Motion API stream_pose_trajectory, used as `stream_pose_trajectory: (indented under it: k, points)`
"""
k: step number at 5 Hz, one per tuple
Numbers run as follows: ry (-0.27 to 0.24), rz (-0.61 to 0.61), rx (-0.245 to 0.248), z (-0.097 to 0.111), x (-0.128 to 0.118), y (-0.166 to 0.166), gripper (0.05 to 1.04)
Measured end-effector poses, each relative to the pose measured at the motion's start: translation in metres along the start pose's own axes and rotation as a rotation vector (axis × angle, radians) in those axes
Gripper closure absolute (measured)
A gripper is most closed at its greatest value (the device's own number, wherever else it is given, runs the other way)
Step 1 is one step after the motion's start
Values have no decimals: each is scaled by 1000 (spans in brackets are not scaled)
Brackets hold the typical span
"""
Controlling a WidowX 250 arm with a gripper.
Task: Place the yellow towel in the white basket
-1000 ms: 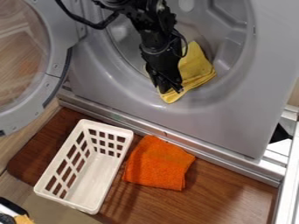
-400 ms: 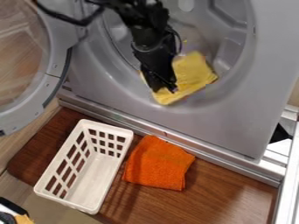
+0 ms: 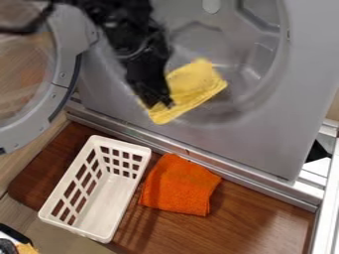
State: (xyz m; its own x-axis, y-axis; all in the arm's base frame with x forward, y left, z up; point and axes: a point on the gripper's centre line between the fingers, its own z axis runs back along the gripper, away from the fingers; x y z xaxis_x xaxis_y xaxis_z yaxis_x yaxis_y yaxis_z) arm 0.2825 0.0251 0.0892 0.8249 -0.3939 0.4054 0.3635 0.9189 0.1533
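So the black gripper (image 3: pixel 159 105) is closed on the yellow towel (image 3: pixel 193 89), pinching it toward its lower left end. The rest of the towel fans out to the upper right of the fingertips, kinda flat and slanted, with a crease or two in it. It's up at the lower left part of the round opening (image 3: pixel 248 96) of a gray front-loading machine (image 3: pixel 255 144) — so above the basket in the view, and definitely outside it.

The black arm (image 3: pixel 129 42) comes in from the top left and angles down to the towel, passing in front of part of the round door (image 3: pixel 64 77), which is swung open on the left.

Below the machine there's a metal rail (image 3: pixel 225 172) running at a slant, then a brown wood-grain surface (image 3: pixel 255 218). The white basket (image 3: pixel 106 201) sits upright on that, lower left, with square-ish holes in its sides and nothing inside. Just to its right lies a folded orange cloth (image 3: pixel 180 186) — can't tell if the two touch. Way down in the bottom left corner there's a bit of orange-yellow stuff (image 3: pixel 27 249), too cut off to identify.
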Motion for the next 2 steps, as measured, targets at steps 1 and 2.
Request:
stream_pose_trajectory:
  k: [1, 2]
  points:
    - [24, 22, -25, 0, -37, -8, 1010]
    - [44, 33, -27, -6, -64, -16, 1010]
